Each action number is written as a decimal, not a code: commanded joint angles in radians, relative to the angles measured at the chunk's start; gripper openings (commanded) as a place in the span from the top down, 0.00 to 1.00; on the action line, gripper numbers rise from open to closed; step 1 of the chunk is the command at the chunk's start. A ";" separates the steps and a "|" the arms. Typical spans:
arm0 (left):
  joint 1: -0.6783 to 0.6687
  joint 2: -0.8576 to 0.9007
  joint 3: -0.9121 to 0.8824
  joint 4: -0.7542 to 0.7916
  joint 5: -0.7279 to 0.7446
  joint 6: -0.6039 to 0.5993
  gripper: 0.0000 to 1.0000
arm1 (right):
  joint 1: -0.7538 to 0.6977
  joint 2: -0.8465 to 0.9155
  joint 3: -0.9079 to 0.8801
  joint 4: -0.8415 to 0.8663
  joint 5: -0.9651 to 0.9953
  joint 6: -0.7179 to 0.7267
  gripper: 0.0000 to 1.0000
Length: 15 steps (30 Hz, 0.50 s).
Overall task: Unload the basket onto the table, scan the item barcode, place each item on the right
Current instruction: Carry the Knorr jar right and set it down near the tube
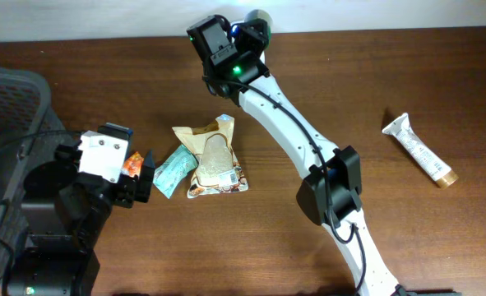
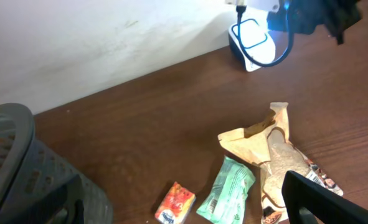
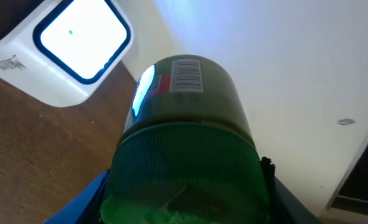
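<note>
1. Two arms are seen at a wooden table (image 1: 374, 82), and a white scanner (image 3: 78, 43) with a blue-lit window is stood at its far edge by the wall.
2. A green jar (image 3: 184, 137) with a ribbed lid is clamped in the right gripper (image 1: 249, 31), its jaws closed partway on the jar's sides, and is held just beside the scanner.
3. A barcode (image 3: 187, 74) is carried on the jar's upper side, and blue light is caught on the flank turned toward the scanner.
4. The left gripper (image 1: 144, 182) is held spread wide with nothing in it, well apart from the scanner.
5. A brown pouch (image 1: 214, 152), a green packet (image 1: 173, 171) and a small orange packet (image 1: 133, 164) are laid between the scanner and the left gripper.
6. A white tube (image 1: 419, 150) is laid well to the scanner's right, and a grey basket (image 1: 12, 107) is placed well to its left.
</note>
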 commanded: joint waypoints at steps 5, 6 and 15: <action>0.006 -0.003 0.002 -0.007 0.043 -0.014 0.01 | 0.006 0.082 0.024 0.034 0.039 0.007 0.96; 0.006 -0.003 0.002 -0.008 0.043 -0.014 0.01 | 0.006 0.095 0.024 0.038 0.039 0.004 0.96; 0.006 0.029 0.002 -0.008 0.087 -0.014 0.01 | 0.008 0.116 0.024 0.090 0.050 0.004 0.96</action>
